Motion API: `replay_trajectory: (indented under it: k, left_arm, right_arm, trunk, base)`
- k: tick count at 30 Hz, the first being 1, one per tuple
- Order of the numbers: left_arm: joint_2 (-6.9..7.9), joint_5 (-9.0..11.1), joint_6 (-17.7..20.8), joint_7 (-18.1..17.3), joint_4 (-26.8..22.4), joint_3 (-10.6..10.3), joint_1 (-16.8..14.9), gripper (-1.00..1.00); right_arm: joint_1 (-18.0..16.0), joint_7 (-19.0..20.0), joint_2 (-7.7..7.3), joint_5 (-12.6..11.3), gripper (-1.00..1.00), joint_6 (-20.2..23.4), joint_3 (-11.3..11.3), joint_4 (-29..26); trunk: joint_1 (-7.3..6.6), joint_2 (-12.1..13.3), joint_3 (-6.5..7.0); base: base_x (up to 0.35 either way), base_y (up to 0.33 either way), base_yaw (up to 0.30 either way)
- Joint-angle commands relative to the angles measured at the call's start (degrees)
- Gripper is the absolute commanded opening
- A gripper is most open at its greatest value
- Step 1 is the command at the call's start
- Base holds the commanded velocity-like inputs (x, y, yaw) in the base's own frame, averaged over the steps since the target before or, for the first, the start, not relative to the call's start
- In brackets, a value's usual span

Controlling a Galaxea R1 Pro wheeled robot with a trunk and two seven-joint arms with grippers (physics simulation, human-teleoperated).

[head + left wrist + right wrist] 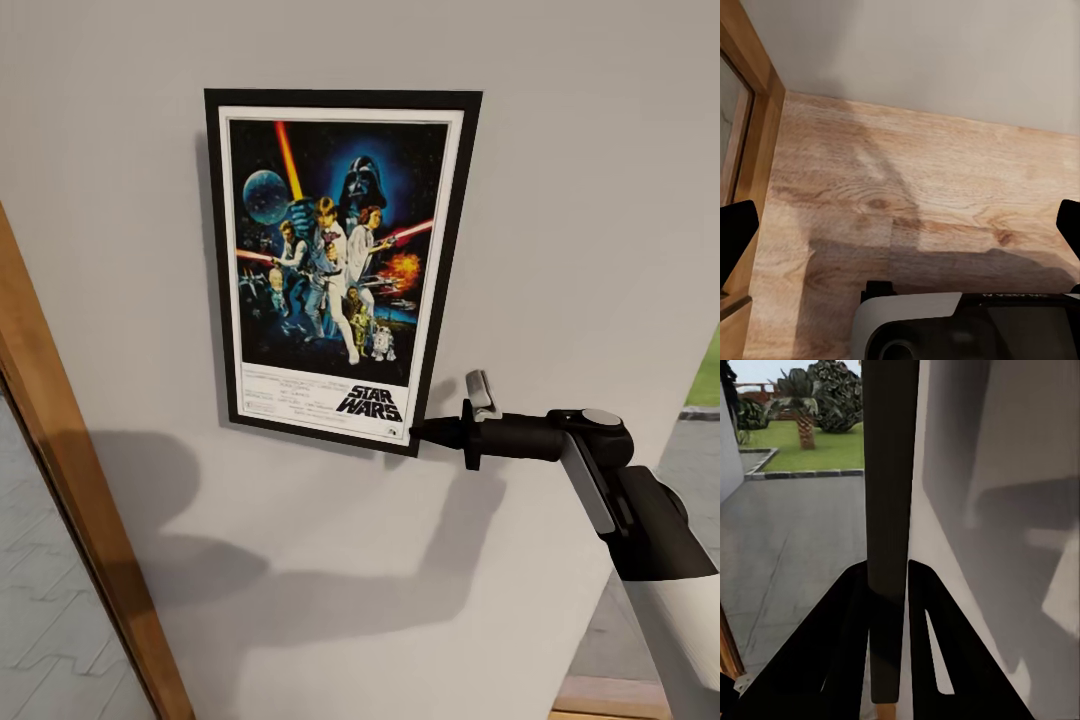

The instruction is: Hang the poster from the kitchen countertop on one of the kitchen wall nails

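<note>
The Star Wars poster (335, 260) lies flat and upright against the pale grey wall (570, 200), black frame and white border in full sight. My right gripper (425, 432) is shut on its lower right corner. In the right wrist view the frame's dark edge (891, 472) runs between the two black fingers (844, 619) of that gripper (889, 577). The left gripper (900, 225) hangs open over the wooden floor (907, 172), its tips at the picture's sides. No nail is visible; the poster covers that patch of wall. The countertop is out of view.
A wooden door frame (70, 480) slants along the wall's left side, with grey paving beyond it. Past the wall's right end lie a paved yard (795, 532) and a green garden (810, 442). My own base (960, 326) sits below the left gripper.
</note>
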Motion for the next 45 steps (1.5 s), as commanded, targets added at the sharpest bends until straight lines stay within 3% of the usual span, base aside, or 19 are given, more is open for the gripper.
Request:
replay_trajectory:
  k: [1, 15, 18, 37, 45]
  left_arm:
    - [-0.01, 0.40, 0.06, -0.37, -0.03, 0.15, 0.03, 1.00]
    - [-0.01, 0.40, 0.06, -0.38, -0.03, 0.16, 0.03, 1.00]
    - [-1.00, 0.40, -0.38, -0.38, -0.29, 0.41, 0.29, 1.00]
    - [-1.07, 0.40, -0.38, -0.38, -0.29, 0.39, 0.29, 1.00]
    - [-1.30, 0.40, -0.38, -0.38, -0.29, 0.33, 0.29, 1.00]
  right_arm:
    - [-0.02, -0.04, -0.05, -0.49, -1.00, 0.60, 0.09, 0.02]
    - [-0.02, -0.04, -0.05, -0.49, -1.00, 0.60, 0.09, 0.02]
    - [0.69, 0.75, -0.85, -1.29, -1.00, 1.29, -0.53, -0.07]
    - [0.72, 0.73, -0.86, -1.76, -1.00, 1.67, -0.53, -0.05]
    - [0.85, 1.26, -0.99, -4.08, -1.00, 2.14, -0.61, 0.02]
  trunk:
    - [0.03, -0.02, -0.01]
    - [0.03, -0.02, -0.01]
    - [0.03, -0.03, -0.01]
    - [0.03, -0.03, -0.01]
    - [0.03, -0.03, -0.01]
  base:
    - [0.172, 0.000, 0.000]
    - [0.027, 0.000, 0.000]
    - [0.000, 0.000, 0.000]
    - [0.000, 0.000, 0.000]
    - [0.000, 0.000, 0.000]
